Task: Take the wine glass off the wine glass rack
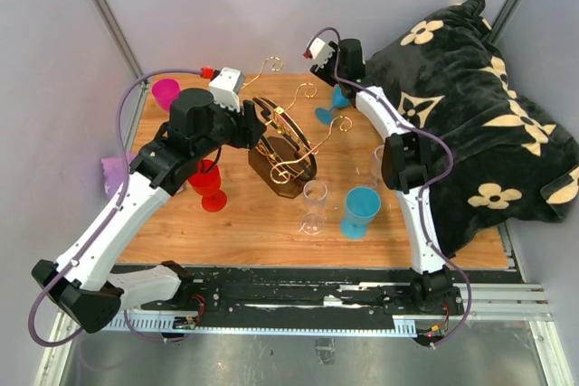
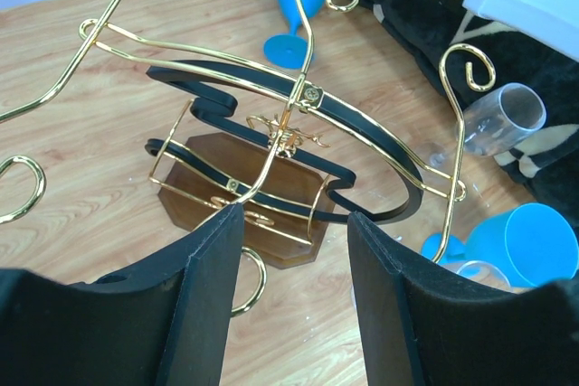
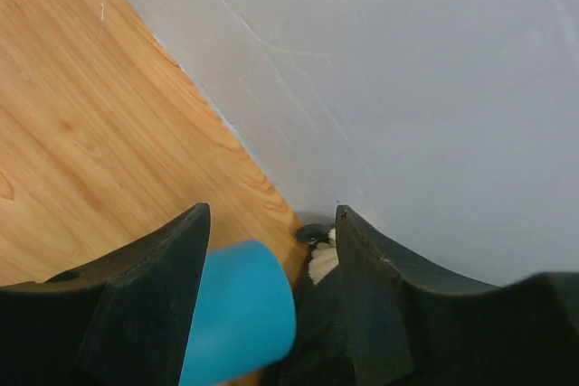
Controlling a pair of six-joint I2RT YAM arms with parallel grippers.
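One wine glass rack [image 1: 285,146], six glasses [image 1: 314,201] around it. Blue wine glass [image 1: 339,97] lies behind the rack, below the right end effector's [image 3: 271,208] parted fingers. Left end effector [image 2: 294,223] gapes empty over the rack; blanket [image 1: 470,106] eats the room right of it.

Wooden table [image 1: 244,223] is noted, boxed in by pale grey walls [image 1: 54,42]. A black blanket [image 1: 470,106] with cream flower motifs is heaped over the far right corner and right edge. A magenta glass [image 1: 166,92] is stood upright at the far left corner. A red wine glass [image 1: 208,183] is stood upright left of centre. A clear wine glass [image 1: 314,205] and a blue wine glass [image 1: 360,211] are set upright side by side near the middle, the blue one to the right. A second clear glass [image 2: 507,119] is seen upright just beside the blanket's edge. A small purple item [image 1: 113,174] is noted off the table's left edge; it cannot be identified.
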